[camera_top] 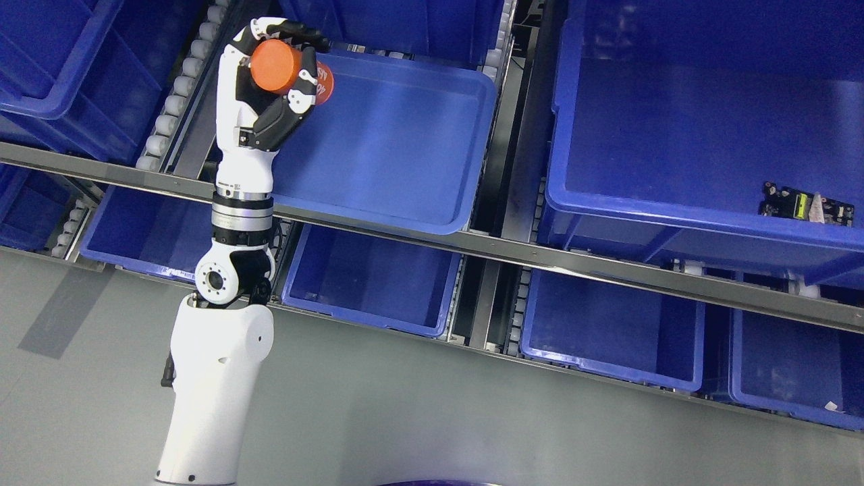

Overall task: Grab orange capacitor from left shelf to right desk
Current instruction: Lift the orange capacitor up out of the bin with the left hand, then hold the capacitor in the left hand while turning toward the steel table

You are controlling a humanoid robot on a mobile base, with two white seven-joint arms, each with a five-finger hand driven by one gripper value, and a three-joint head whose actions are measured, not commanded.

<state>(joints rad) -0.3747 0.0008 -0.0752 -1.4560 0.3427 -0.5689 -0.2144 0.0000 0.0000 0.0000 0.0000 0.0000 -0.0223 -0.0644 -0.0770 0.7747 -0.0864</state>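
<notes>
My left hand (287,64) is raised in front of the shelf, its fingers curled around an orange cylindrical capacitor (287,67). The capacitor is held above the left edge of a blue bin (398,142) on the upper shelf level. My left arm comes up from the lower left. The right arm is out of view.
A large blue bin (675,121) at the upper right holds a small black circuit part (806,204). Several blue bins (371,283) sit on the lower level behind a metal shelf rail (486,246). Roller tracks (179,88) run at the left. Grey floor (432,418) lies below.
</notes>
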